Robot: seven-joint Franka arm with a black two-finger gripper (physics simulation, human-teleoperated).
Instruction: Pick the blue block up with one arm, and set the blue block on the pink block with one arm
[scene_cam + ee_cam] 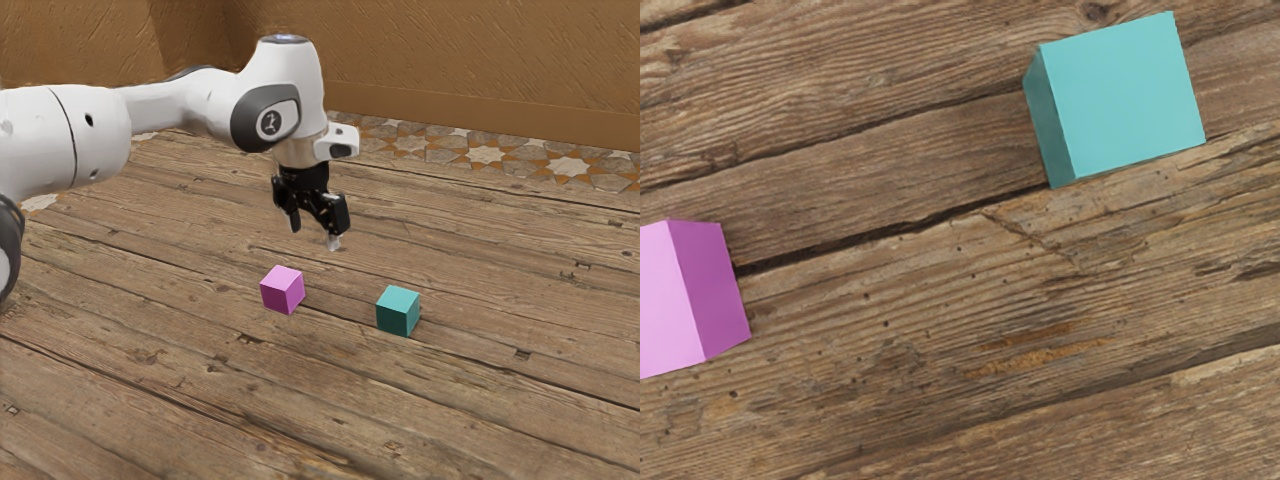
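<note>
Since nothing is gripped yet, step in hand: the approach to the blue block (398, 310).
Jaws: hung above the desk (480, 400), seemingly parted at a moderate gap, nothing between them.
Blue block: on the desk, below the jaws and off to one side, untouched.
Pink block (282, 289): below the jaws on the opposite side, well apart from the blue block.
Method: the jaws should be centred over the blue block, squared to two opposite faces, then lowered before being closed.
Count: one blue block, one pink block, one arm (150, 110).
</note>
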